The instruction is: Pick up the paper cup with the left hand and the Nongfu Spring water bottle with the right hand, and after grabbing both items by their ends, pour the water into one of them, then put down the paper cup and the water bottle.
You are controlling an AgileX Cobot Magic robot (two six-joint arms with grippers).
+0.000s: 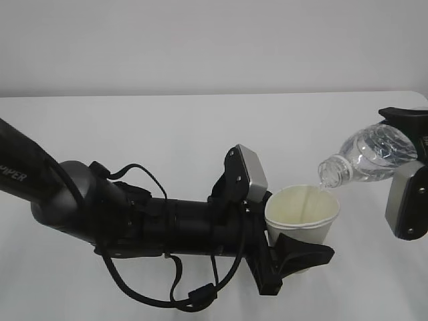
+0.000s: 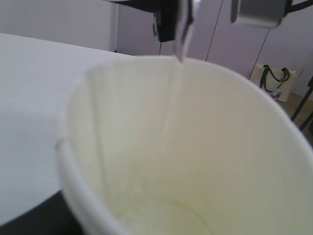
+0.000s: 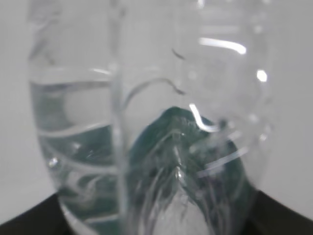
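Pincers, two: left pincer [image 1: 294, 257] pinches one paper cup [image 1: 302, 214]; right pincer [image 1: 411, 170] pinches one tilted water bottle [image 1: 368, 159].

A: What lay behind it all?
B: A white table [image 1: 200, 134] met a plain pale wall [image 1: 200, 40] under soft, even light.
A: And off the table's far side?
B: Greyish panels [image 2: 215, 44], with a cream bag [image 2: 276, 81] on the floor.
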